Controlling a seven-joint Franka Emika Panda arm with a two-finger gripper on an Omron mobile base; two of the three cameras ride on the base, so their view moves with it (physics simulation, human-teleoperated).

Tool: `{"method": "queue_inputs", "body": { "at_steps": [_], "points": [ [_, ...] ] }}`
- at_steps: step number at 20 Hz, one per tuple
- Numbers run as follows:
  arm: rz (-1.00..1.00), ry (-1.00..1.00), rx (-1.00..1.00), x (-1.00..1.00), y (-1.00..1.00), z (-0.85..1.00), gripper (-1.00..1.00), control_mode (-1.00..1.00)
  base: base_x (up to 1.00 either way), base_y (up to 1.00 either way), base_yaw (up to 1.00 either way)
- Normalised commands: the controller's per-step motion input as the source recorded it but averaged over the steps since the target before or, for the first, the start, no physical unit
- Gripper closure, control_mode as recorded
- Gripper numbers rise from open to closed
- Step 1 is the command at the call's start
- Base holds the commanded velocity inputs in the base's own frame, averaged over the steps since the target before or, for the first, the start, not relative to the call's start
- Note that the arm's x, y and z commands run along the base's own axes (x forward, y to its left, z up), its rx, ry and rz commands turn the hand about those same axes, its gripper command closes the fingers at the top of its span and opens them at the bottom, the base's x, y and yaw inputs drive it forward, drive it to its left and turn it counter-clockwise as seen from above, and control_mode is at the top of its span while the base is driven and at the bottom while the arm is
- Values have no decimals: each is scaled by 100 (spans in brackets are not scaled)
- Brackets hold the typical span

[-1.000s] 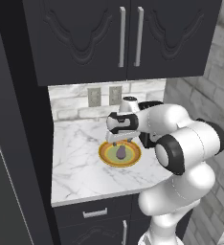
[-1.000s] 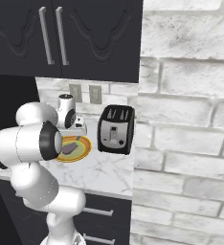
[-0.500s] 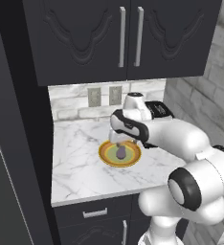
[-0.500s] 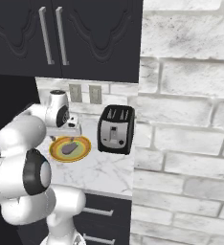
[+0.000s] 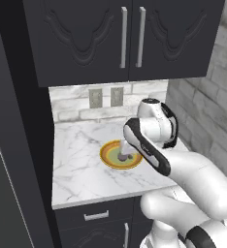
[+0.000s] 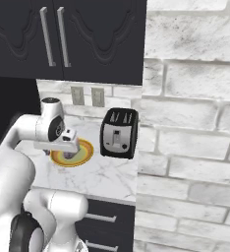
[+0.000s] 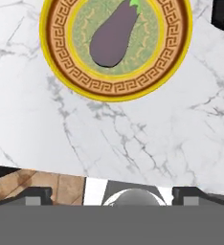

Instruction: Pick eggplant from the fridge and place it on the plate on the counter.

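My arm [image 5: 193, 169] is made of thick, rounded segments with a glossy white shell. Between the segments I have dark, almost black joints; one of them forms a black band around my forearm, and another one is a round dark disc with a grey ring at my lower link [image 6: 23, 235]. My wrist ends in a white rounded cap with a dark circular face.
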Motion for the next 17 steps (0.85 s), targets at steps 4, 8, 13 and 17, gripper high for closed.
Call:
{"method": "queue_inputs", "body": {
  "at_steps": [4,8,13,17],
  "points": [
    [-12,0,0,-86,-31,50,-100,-100,0,0,0],
    [-13,0,1,-70,-31,65,-100,-100,0,0,0],
    [-12,0,0,-60,-19,67,-100,-100,0,0,0],
    [-13,0,0,-68,-4,64,-100,-100,0,0,0]
  ]
}}
